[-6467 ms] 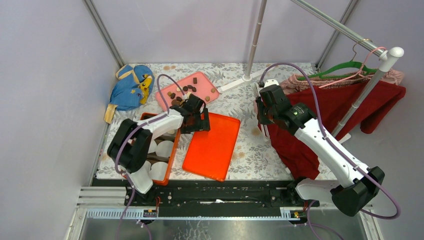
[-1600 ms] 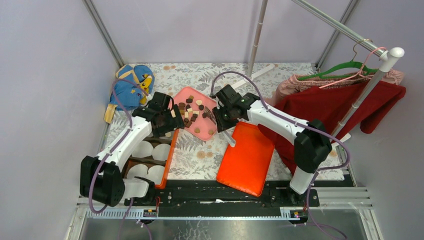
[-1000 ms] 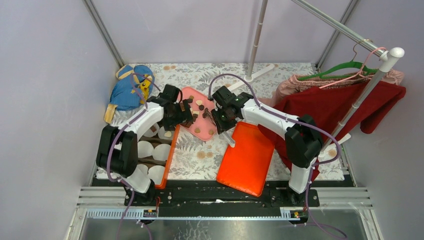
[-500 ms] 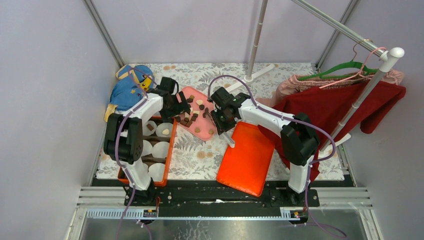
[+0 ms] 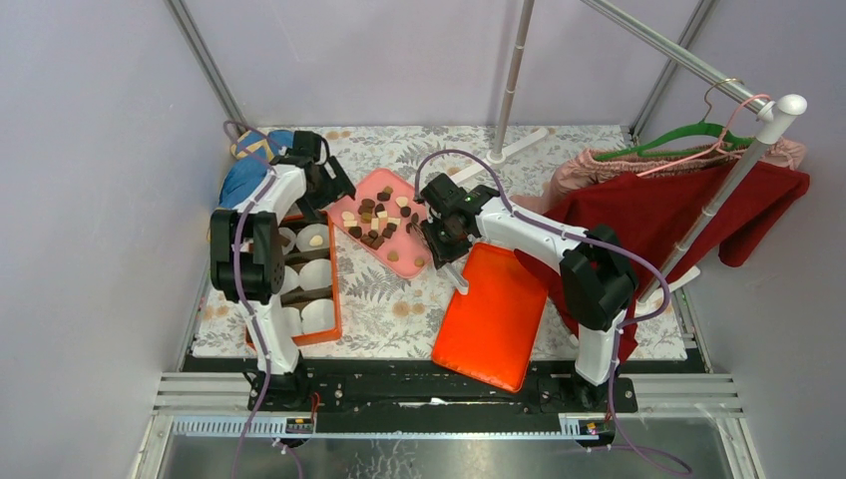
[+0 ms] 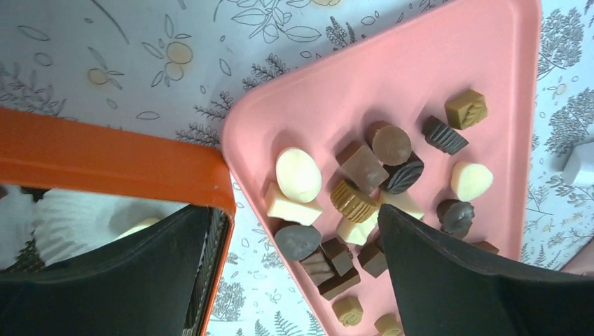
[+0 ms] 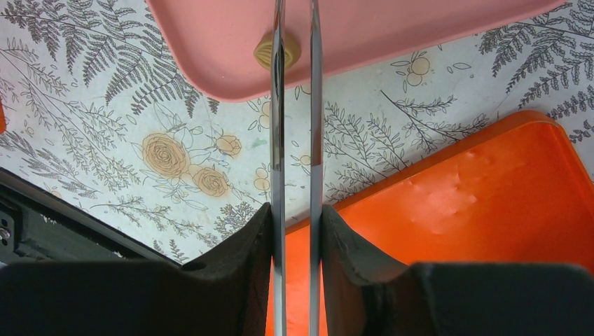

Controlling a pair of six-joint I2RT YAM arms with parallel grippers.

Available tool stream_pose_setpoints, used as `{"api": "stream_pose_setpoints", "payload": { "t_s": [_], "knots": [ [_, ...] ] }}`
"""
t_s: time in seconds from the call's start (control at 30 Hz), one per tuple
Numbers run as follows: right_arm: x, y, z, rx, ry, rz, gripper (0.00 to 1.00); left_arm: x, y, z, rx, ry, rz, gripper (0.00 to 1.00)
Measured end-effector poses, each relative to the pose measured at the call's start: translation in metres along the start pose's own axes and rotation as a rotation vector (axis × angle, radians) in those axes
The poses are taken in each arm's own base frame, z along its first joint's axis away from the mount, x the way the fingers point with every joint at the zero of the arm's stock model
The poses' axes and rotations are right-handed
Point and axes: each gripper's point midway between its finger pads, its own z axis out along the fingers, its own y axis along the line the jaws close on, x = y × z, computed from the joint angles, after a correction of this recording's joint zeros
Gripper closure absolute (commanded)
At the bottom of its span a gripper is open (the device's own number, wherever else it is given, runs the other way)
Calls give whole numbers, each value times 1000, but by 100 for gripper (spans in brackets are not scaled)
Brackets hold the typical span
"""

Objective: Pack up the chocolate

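Many small dark, light-brown and cream chocolate pieces (image 6: pixel 364 168) lie on the pink tray (image 5: pixel 391 190), which also shows in the left wrist view (image 6: pixel 420 77). My left gripper (image 6: pixel 293 218) is open and empty above the tray's left corner, beside the orange box (image 5: pixel 334 299); in the top view it (image 5: pixel 325 188) is at the box's far end. A cream piece (image 5: pixel 317 239) lies in one white liner. My right gripper (image 7: pixel 295 217) is shut on metal tweezers (image 7: pixel 314 105). Their tips reach past a light-brown piece (image 7: pixel 286 50) at the tray's near edge.
The orange lid (image 5: pixel 494 314) lies right of the tray, under my right arm (image 5: pixel 539 235). A blue cloth (image 5: pixel 249 170) is at the back left. Red clothing (image 5: pixel 688 215) hangs from a rack at the right. A pole (image 5: pixel 509 90) stands at the back.
My left gripper has swung back and left, from over the pink tray to the box's far end. The orange box sits a little farther back. My right gripper has moved left and down.
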Motion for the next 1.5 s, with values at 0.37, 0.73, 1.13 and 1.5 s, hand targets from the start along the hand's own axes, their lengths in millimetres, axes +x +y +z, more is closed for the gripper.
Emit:
{"api": "stream_pose_setpoints", "payload": {
  "t_s": [0.37,0.73,1.13,1.5],
  "knots": [
    [-3,5,0,-19,-10,7,67,-15,41,-123,35,-223,-65,1],
    [-3,10,0,-37,-13,-5,67,26,235,-110,-379,-196,-506,1],
    [-2,10,-4,-39,-20,-16,67,65,252,-84,-427,-147,-612,1],
    [-2,11,-12,-41,-39,-18,67,98,222,-106,-276,-178,-620,1]
  ]
}}
